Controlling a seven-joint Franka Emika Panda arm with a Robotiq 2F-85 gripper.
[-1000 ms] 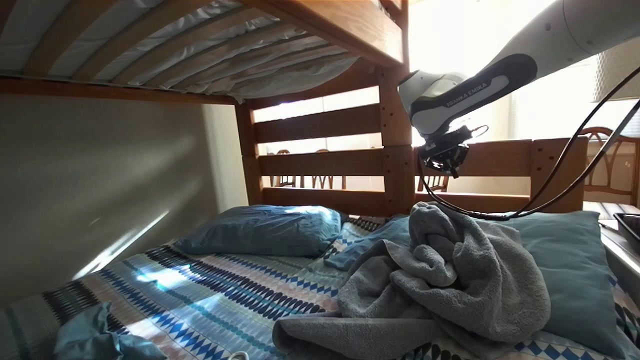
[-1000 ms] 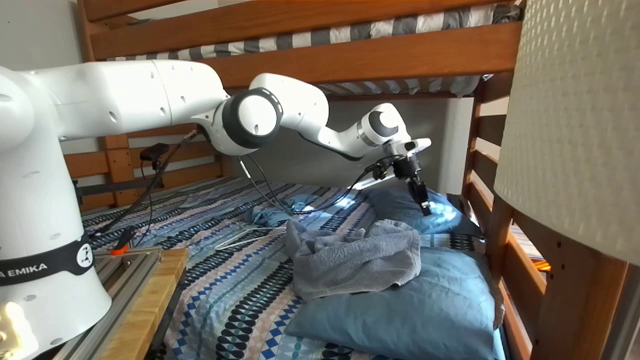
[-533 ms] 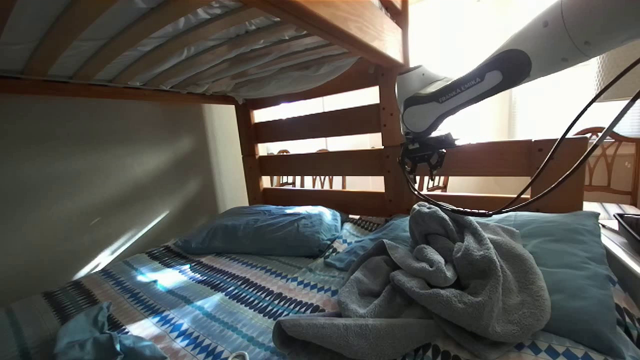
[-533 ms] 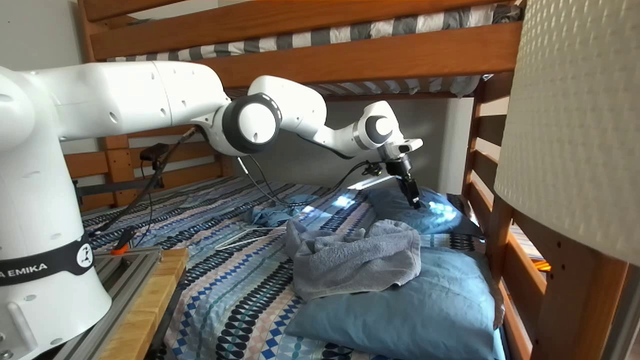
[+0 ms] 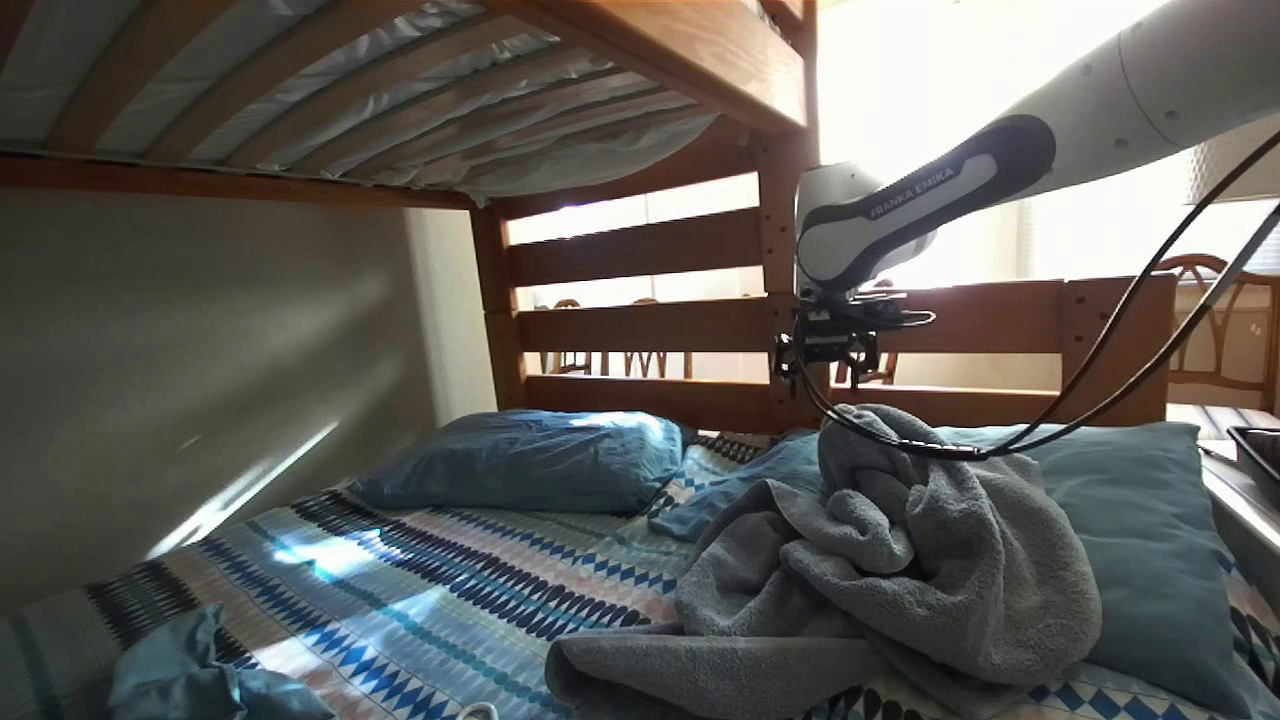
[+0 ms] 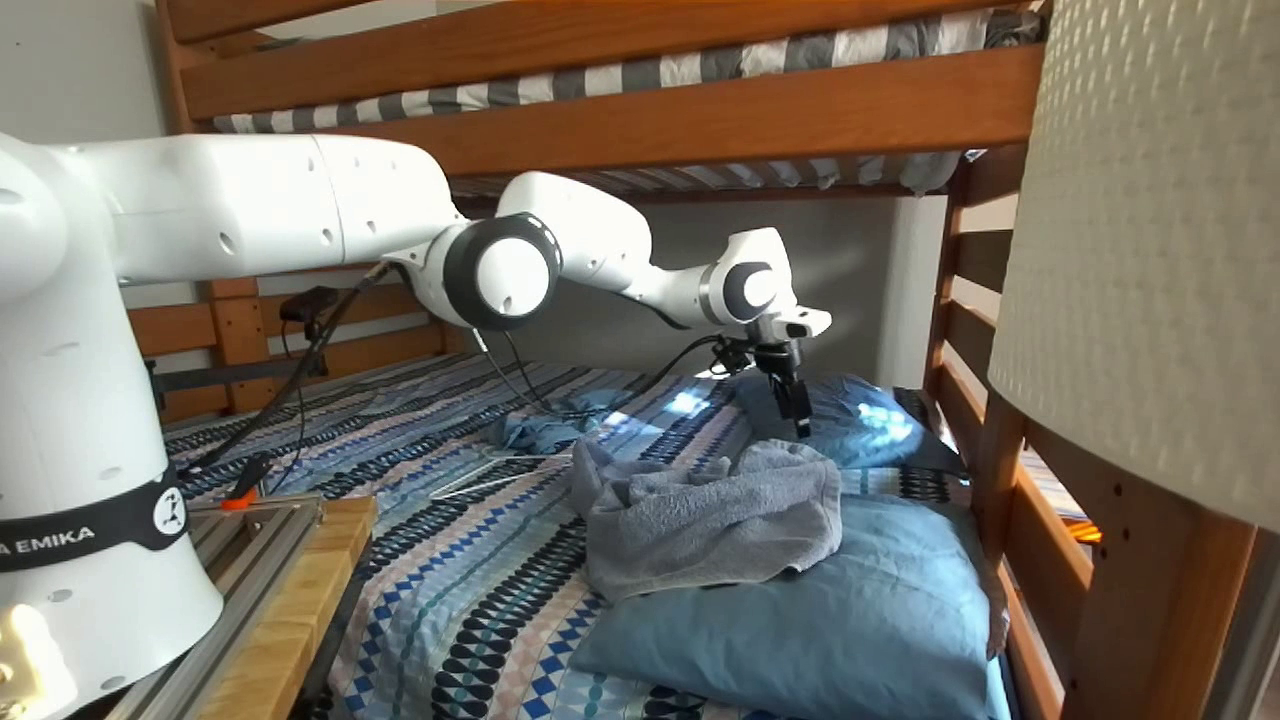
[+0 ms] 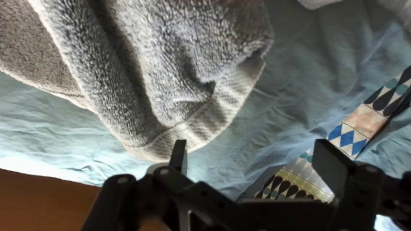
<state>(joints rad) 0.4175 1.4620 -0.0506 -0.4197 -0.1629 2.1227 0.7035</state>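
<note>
- Here, in an exterior view, the gripper [image 5: 823, 374] hangs near and above the crumpled grey towel [image 5: 960, 580] — apart from it — and the towel lies near right, partly over a blue pillow [image 5: 1140, 530].
- In an exterior view, the towel rests across the patterned sheet [image 6: 500, 600] and the blue pillow; a far pillow [image 6: 860, 425] lies behind the gripper.
- In the wrist view, its jaws stand wide apart, pillow cloth showing between; the towel's hem [image 7: 199, 131] passes behind one fingertip [image 7: 177, 157].

Wht Franka Emika Panda arm [image 6: 400, 200] sports blk joint rings [image 6: 459, 272], recessed screw holes [image 6: 227, 243], "FRANKA EMIKA" lettering [image 5: 912, 193], thin blk cables [image 5: 955, 452] & an angular blk Robotiq gripper [image 7: 252, 154].
</note>
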